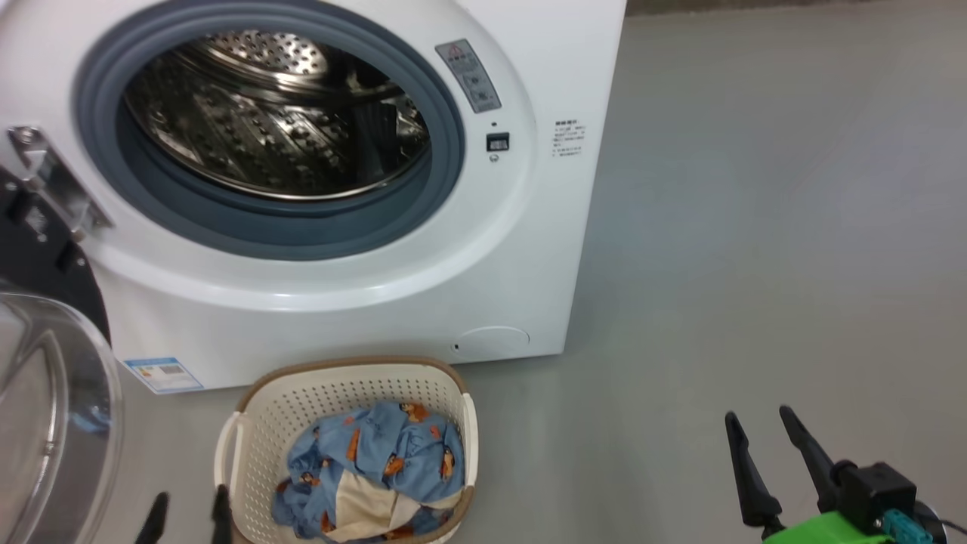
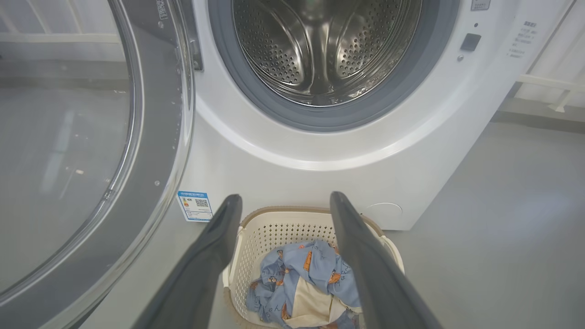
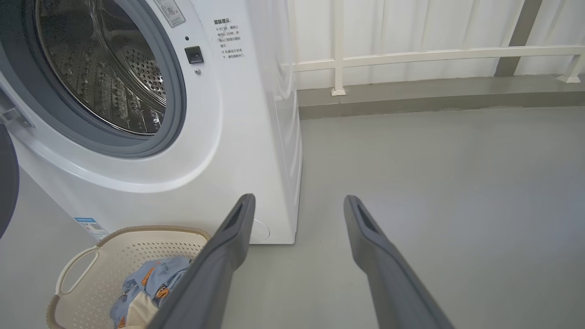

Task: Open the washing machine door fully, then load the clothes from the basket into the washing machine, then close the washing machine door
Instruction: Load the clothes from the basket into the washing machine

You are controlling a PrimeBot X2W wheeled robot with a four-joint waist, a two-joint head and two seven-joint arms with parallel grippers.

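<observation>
The washing machine (image 1: pixel 529 249) stands with its steel drum (image 1: pixel 272 113) exposed. The washing machine door (image 1: pixel 45 408) is swung out to the left on its metal hinge (image 1: pixel 53 185); its glass also shows in the left wrist view (image 2: pixel 68 151). On the floor before the machine sits the basket (image 1: pixel 249 438) holding the clothes (image 1: pixel 378 468), light blue with a cream-white piece. My left gripper (image 1: pixel 189 508) is open at the basket's left side, above the basket (image 2: pixel 274 228) in its own view. My right gripper (image 1: pixel 759 423) is open over bare floor, well right of the basket (image 3: pixel 91 260).
Grey floor (image 1: pixel 755 227) stretches to the right of the machine. A white railing (image 3: pixel 411 57) and a low kerb run along the wall behind. A blue label (image 1: pixel 162 374) sits low on the machine's front.
</observation>
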